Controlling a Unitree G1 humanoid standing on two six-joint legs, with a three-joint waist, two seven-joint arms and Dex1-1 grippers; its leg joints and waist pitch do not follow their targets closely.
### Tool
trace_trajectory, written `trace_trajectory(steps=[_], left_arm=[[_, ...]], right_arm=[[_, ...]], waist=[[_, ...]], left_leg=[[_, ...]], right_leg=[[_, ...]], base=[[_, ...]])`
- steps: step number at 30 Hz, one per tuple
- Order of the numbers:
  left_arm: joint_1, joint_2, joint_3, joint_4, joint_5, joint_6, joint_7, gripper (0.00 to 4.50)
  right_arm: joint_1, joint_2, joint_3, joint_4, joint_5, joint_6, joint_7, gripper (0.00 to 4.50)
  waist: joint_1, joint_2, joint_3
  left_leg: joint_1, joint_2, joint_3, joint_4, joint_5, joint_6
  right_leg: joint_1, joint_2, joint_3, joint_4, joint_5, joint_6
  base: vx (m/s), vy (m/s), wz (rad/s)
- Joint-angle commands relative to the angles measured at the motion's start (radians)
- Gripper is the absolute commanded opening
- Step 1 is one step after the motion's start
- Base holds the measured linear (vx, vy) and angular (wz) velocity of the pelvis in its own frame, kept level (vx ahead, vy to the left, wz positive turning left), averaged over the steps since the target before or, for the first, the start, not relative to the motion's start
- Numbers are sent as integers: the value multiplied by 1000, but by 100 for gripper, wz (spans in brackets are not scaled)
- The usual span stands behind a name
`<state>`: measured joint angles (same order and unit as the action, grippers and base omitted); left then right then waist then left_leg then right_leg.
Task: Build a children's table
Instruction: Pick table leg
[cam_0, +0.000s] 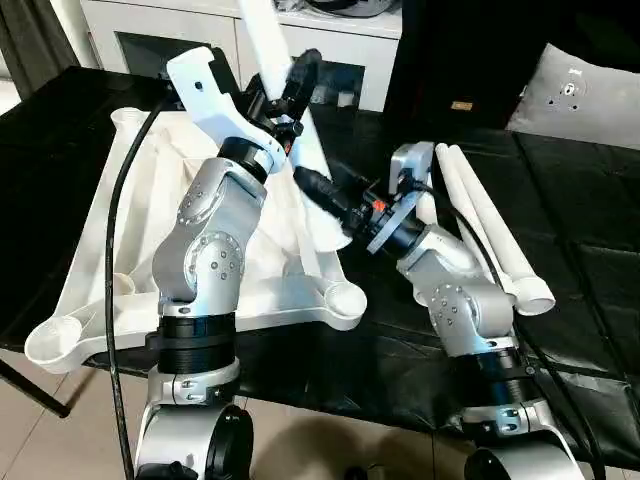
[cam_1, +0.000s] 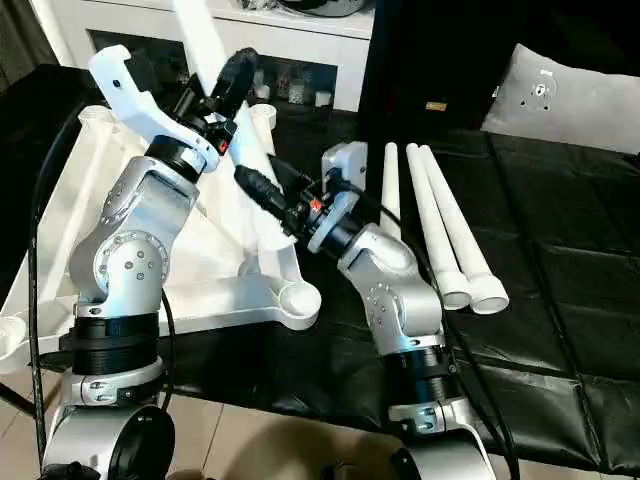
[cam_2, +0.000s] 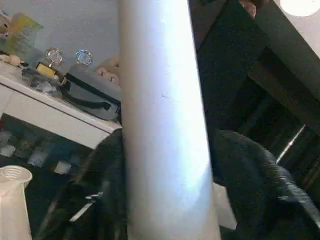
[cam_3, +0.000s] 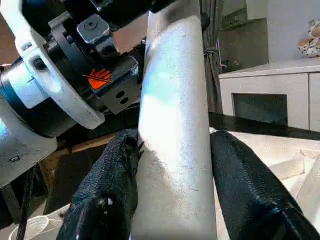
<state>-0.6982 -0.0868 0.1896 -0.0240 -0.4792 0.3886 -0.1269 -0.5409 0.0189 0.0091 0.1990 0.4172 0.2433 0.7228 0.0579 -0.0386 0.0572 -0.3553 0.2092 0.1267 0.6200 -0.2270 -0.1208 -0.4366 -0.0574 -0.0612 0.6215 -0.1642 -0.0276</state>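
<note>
- Lying upside down on the black table (cam_0: 560, 300), the white tabletop (cam_0: 110, 250) shows its ribbed underside and rounded corner sockets, one socket (cam_0: 345, 297) at its near corner towards 5 o'clock.
- One white leg (cam_0: 275, 60) rises tilted in the air from above the right side of the tabletop towards 12 o'clock, and both grippers are on it.
- The left gripper (cam_0: 298, 80) sits higher on this leg; in the left wrist view the leg stands between its two black fingers (cam_2: 260, 175), which flank it closely (actual contact cannot be told).
- The right gripper (cam_0: 320, 190) is lower on the same leg, reaching in from 3 o'clock; its black fingers (cam_3: 112, 190) press against the leg on both sides, holding it.
- Three spare legs (cam_1: 440, 225) lie side by side on the black table at 3 o'clock of the tabletop, well apart from both grippers.
- A white cabinet (cam_0: 150, 30) with glass doors stands behind the table at 12 o'clock.
</note>
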Motion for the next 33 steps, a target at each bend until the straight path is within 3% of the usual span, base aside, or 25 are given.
trace_trajectory(steps=[1, 12, 20, 21, 23, 25, 31, 33], left_arm=[[-1, -5, -13, -12, -10, -2, -1, 267], [6, -5, -11, -9, -14, 1, 4, 189], [1, 3, -5, 8, -7, 4, 17, 180], [0, 6, -4, 11, -7, 3, 19, 180], [-3, 11, -1, 15, -7, 2, 21, 180], [-9, 22, 3, 24, -3, 0, 19, 180], [-28, 68, 20, 57, 9, -8, 4, 180], [-32, 96, 15, 71, 16, 2, -16, 180]], right_arm=[[4, -2, 8, -8, -5, -20, 5, 184], [1, -6, 14, 9, -13, -40, 6, 184], [-7, -14, 16, 34, -45, -68, -17, 184], [-8, -12, 12, 39, -40, -67, -15, 240], [-10, -11, 5, 44, -33, -66, -12, 254], [-9, 0, -19, 37, 29, -24, 17, 260], [-7, -31, -20, 29, 31, -38, 40, 309], [-5, -48, -37, 3, 63, -12, 53, 341]], waist=[[-1, 4, -73], [0, 4, -72], [-1, 5, -73], [-1, 5, -73], [-1, 5, -73], [-1, 6, -73], [0, 8, -75], [1, 9, -76]], left_leg=[[-13, 1, 25, -71, -16, 50], [-14, 0, 25, -71, -20, 50], [-13, 0, 25, -70, -18, 50], [-12, 0, 26, -71, -26, 49], [-12, -1, 25, -71, -32, 49], [-12, -1, 25, -71, -31, 50], [-11, -1, 24, -70, -10, 51], [-10, -1, 24, -69, -8, 52]], right_leg=[[89, -54, 41, -63, -106, -178], [89, -54, 41, -63, -102, -184], [90, -54, 41, -62, -100, -182], [89, -54, 41, -64, -112, -181], [89, -53, 41, -64, -118, -180], [89, -53, 41, -64, -113, -181], [90, -53, 40, -59, -81, -184], [90, -53, 40, -58, -76, -189]], base=[[0, 0, 0], [0, 0, 0], [0, 0, 0], [0, 0, 0], [0, 0, 0], [0, 0, 0], [0, 0, 0], [0, 0, 0]])
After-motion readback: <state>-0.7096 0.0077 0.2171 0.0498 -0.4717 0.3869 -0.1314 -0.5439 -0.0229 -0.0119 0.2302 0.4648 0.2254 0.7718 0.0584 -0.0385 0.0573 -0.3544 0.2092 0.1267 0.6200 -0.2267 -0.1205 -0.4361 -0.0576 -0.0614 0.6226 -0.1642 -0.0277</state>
